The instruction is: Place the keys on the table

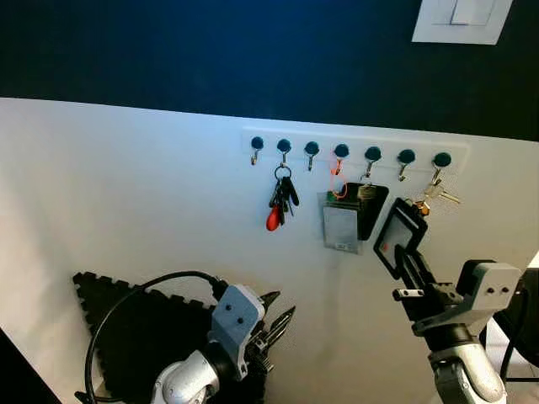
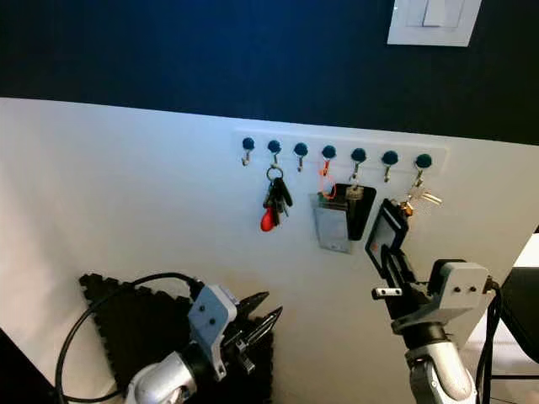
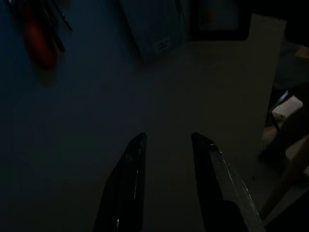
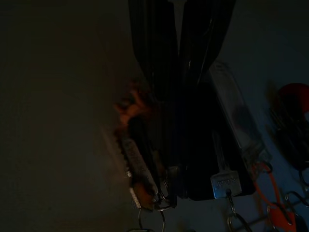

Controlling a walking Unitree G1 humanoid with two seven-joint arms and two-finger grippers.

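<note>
**Left eye view: keys not yet taken from the wall rack**

Left eye view findings are recorded first. A bunch of dark keys with a red teardrop fob (image 1: 280, 200) is seen hanging from the second hook of a white wall rail with seven dark-capped hooks (image 1: 354, 150). A second, brass-coloured set of keys (image 1: 435, 197) hangs from the hook at the robot's right end. Between them, a clear badge holder on an orange loop (image 1: 342, 222) and a black rectangular tag (image 1: 370, 209) are suspended.

The right gripper (image 1: 402, 236) is raised near the wall just below the brass-coloured set, its black fingers drawn close together. In the right wrist view a dark, flat item is clamped between the fingers. The left gripper (image 1: 274, 324) is held low, well apart from the rack, its fingers parted and nothing held.

A black foam floor mat (image 1: 135, 328) is noted below.

Progress is judged as early: no keys have been lifted off, and carrying to a table is outstanding.
</note>
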